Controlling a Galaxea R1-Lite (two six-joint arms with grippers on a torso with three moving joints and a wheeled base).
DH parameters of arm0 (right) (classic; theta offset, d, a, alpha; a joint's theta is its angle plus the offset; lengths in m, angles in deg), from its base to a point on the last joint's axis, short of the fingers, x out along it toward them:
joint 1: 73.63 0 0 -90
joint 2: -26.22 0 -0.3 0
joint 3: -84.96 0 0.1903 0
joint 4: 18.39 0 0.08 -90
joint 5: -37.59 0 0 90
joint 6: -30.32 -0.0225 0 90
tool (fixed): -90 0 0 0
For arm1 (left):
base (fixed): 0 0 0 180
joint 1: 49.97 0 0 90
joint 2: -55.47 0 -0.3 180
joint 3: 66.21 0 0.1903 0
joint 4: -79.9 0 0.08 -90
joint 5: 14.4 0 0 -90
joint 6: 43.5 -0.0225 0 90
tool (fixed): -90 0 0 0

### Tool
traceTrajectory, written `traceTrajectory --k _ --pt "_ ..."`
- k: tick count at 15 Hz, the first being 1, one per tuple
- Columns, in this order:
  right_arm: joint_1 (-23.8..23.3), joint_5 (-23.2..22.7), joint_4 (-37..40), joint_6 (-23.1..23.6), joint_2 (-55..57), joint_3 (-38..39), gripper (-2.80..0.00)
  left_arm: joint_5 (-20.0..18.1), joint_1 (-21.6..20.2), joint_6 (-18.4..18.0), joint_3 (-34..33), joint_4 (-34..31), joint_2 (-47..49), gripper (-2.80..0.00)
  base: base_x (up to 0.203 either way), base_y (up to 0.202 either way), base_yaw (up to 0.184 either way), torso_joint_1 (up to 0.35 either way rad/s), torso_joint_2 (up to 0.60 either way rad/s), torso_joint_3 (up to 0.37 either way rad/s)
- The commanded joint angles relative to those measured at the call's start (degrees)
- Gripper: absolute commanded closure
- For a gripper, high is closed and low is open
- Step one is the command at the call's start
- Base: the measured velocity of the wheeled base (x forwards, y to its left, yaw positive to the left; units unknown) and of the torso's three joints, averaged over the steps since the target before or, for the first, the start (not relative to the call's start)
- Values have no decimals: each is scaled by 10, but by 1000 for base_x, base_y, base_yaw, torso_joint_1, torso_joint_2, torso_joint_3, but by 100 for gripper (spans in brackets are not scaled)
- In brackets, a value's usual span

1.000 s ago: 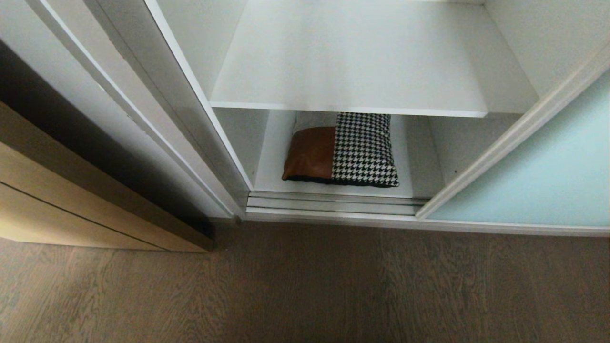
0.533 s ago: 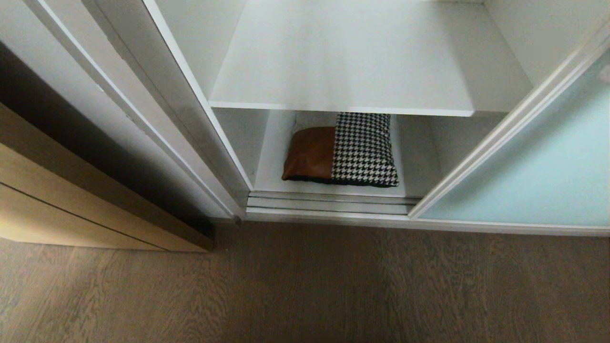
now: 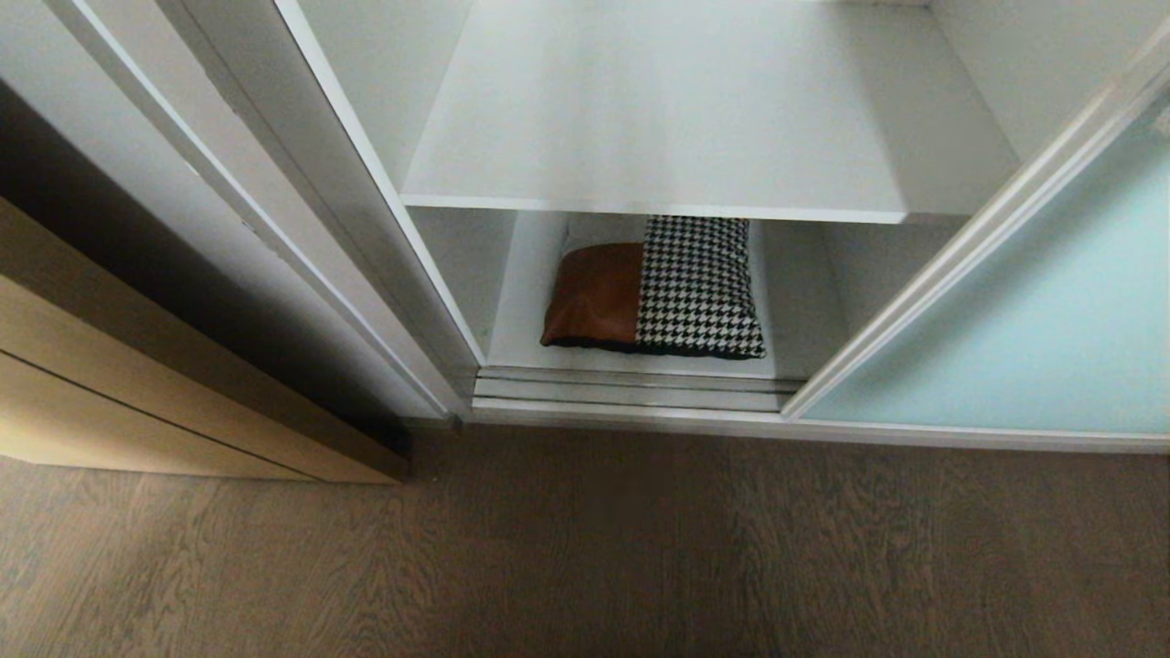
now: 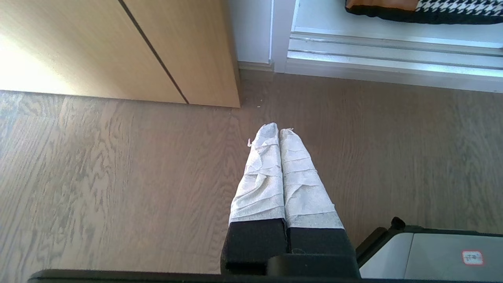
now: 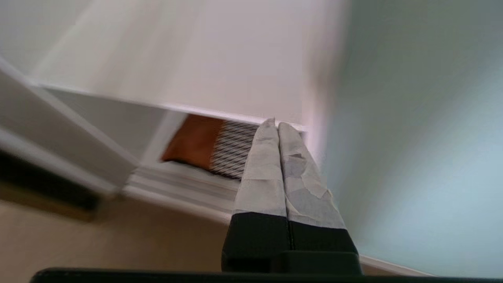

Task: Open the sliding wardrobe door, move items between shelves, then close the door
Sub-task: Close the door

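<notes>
The sliding wardrobe door (image 3: 1033, 320), pale aqua glass in a silver-white frame, covers the right part of the opening. The item, a cushion with a rust-brown patch and a houndstooth patch, lies on the lower shelf (image 3: 526, 311). The upper shelf (image 3: 686, 119) is bare. My right gripper (image 5: 275, 124) is shut on nothing, its tips close to the door's (image 5: 412, 157) frame edge, with the cushion (image 5: 208, 145) beyond. My left gripper (image 4: 279, 129) hangs shut and empty over the floor. Neither gripper shows in the head view.
A tan wooden panel (image 3: 137, 384) stands at the left beside the wardrobe's white side wall (image 3: 302, 201). The metal door track (image 3: 631, 388) runs along the wardrobe's foot. Wood floor (image 3: 585, 548) lies in front. A corner of my base (image 4: 432, 251) shows by the left gripper.
The door's frame edge has slid a little to the left, covering more of the opening. The cushion has not moved. The left gripper stays where it was.
</notes>
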Motion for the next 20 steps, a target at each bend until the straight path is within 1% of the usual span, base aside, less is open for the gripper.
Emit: traceTrajectory --k 1,3,7,9,11,14,18,20 --pt "-33 -2 -3 -1 -8 9 0 0 0 0 0 0 1 0 0 0 0 0 0 0" --pt "-43 -3 -10 -2 -14 15 0 0 0 0 0 0 1 0 0 0 0 0 0 0" --pt "-63 -3 -34 -5 31 14 0 0 0 0 0 0 1 0 0 0 0 0 0 0" --pt "-65 -3 -39 -30 53 5 0 0 0 0 0 0 1 0 0 0 0 0 0 0" --pt "-76 -9 -60 -51 75 0 0 0 0 0 0 0 1 0 0 0 0 0 0 0" --pt "-91 -27 -69 -58 99 -11 0 0 0 0 0 0 1 0 0 0 0 0 0 0" --pt "-93 -27 -69 -92 128 -39 0 0 0 0 0 0 1 0 0 0 0 0 0 0" --pt "-93 -27 -69 -99 142 -50 0 0 0 0 0 0 1 0 0 0 0 0 0 0"
